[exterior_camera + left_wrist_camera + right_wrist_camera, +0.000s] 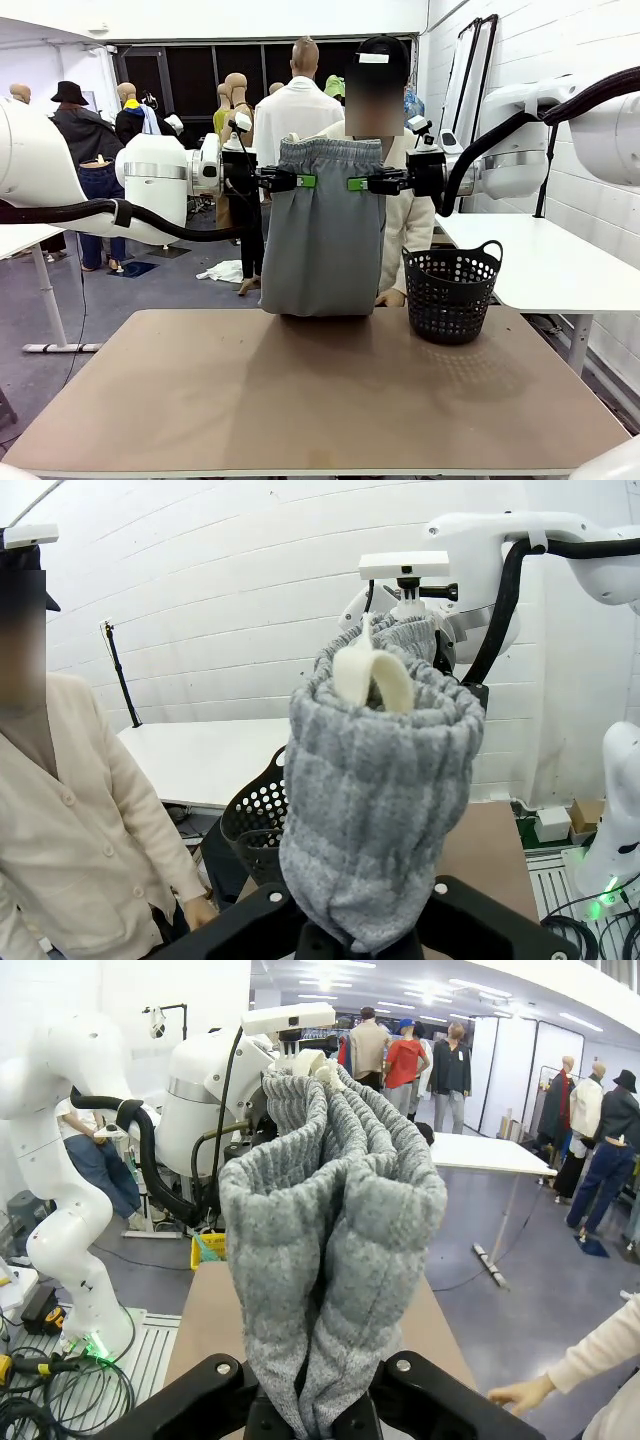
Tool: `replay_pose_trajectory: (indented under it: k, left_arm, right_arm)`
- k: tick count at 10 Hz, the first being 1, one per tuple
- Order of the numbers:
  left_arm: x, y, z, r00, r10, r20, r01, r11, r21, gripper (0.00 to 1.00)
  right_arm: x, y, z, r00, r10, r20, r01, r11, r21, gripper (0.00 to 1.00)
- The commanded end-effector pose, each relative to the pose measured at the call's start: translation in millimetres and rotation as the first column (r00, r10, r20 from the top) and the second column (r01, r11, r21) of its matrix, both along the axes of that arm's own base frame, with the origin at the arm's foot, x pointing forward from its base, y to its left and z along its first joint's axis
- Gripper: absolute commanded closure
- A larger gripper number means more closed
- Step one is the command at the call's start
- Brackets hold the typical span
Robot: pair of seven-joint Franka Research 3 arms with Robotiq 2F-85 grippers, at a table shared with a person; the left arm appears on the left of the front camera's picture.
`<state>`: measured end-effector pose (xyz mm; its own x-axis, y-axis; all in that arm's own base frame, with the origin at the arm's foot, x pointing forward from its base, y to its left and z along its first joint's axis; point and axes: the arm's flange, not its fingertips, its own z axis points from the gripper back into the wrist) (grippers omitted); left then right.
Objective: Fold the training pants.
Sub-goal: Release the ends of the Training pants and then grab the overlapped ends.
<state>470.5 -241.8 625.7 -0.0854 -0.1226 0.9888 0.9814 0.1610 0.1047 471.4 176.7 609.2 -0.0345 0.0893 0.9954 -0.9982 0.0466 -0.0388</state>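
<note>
The light grey soft fabric training pants (pixel 322 240) hang as one narrow panel in the centre of the frame, their lower end at or just over the far edge of the bare tan desk (pixel 300 400). The black, green-padded left end effector (pixel 305 181) and right end effector (pixel 357 183) are each clamped tight on the gathered waistband (pixel 330 150). Folding looks early: nothing lies flat yet, so laying down and folding remain. A black perforated plastic basket (pixel 452 290) stands at centre right on the desk. A person in a cream cardigan (pixel 412 225) stands behind, in a bright white-walled hall.
</note>
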Motion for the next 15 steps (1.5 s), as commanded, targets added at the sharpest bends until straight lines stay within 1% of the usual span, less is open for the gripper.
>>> replay_pose_trajectory:
  k: [1, 15]
  left_arm:
    - [-1.1, -0.2, 2.9, 1.0, 0.001, 0.02, -0.001, 1.0, -0.01, 1.0]
    - [-1.1, -0.2, 2.9, 1.0, 0.001, 0.02, -0.001, 1.0, -0.01, 1.0]
  right_arm:
    - [-0.9, -0.1, 0.5, 1.0, 0.014, -0.001, -0.014, 1.0, 0.01, 1.0]
    - [-0.9, -0.1, 0.5, 1.0, 0.014, -0.001, -0.014, 1.0, 0.01, 1.0]
